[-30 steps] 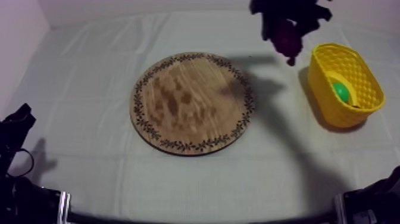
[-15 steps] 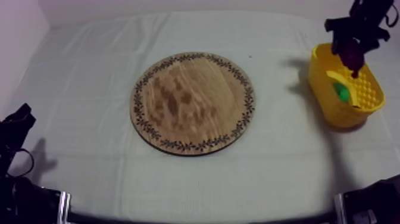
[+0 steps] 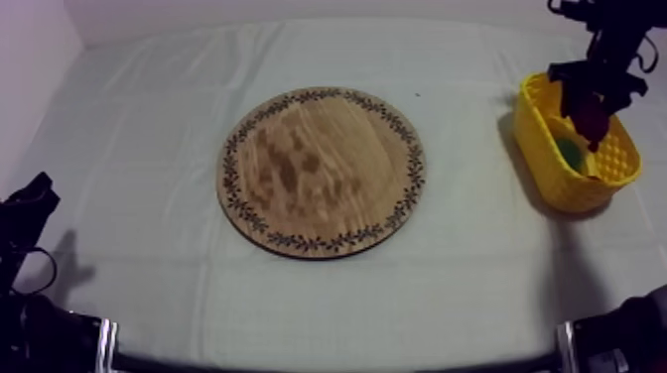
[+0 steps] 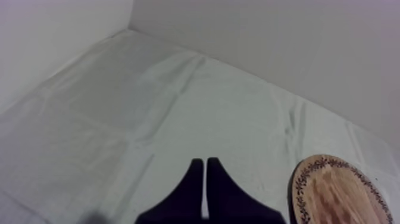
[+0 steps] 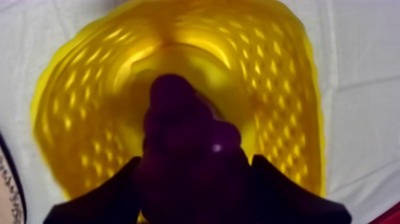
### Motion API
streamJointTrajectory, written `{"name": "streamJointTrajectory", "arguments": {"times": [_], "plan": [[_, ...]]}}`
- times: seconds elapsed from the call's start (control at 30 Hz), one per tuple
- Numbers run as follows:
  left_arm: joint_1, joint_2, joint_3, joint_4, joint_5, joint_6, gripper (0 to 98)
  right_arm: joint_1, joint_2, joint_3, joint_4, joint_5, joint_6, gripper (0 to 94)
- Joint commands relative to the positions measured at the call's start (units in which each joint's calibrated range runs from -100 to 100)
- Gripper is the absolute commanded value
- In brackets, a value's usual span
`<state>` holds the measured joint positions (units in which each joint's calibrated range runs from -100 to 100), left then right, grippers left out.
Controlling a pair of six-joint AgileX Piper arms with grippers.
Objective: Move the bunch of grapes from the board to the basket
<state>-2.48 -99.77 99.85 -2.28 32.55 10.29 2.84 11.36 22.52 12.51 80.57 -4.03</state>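
Bunch of grapes (image 5: pixel 184 137) held over the yellow basket (image 3: pixel 554 177) at the table's right side.
A grey-white cloth (image 3: pixel 129 149) covers the table. The round wooden board (image 3: pixel 323 171) with its patterned rim lies at the middle, well apart from the basket. The right gripper (image 5: pixel 196 159) has its fingers clamped round the dark purple bunch, which hangs above the basket's opening and a green fruit (image 3: pixel 569 151) inside. The left gripper (image 4: pixel 205 179) rests low at the left, fingers pressed together in a narrow wedge.
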Motion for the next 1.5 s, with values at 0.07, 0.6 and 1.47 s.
{"name": "streamJointTrajectory", "arguments": {"times": [0.07,0.6,1.47], "plan": [[0.0,0.0,0.0,0.01,0.0,0.0,0.0,-0.1,4.7,-0.8,0.1,-0.9,0.4,48.9],[0.0,0.0,0.0,0.01,0.0,0.0,0.0,-0.6,-1.3,-3.1,0.0,-0.8,2.0,61.9],[0.0,0.0,0.0,0.01,0.0,0.0,0.0,0.7,-60.0,45.6,-2.9,-36.1,2.1,9.4]]}}
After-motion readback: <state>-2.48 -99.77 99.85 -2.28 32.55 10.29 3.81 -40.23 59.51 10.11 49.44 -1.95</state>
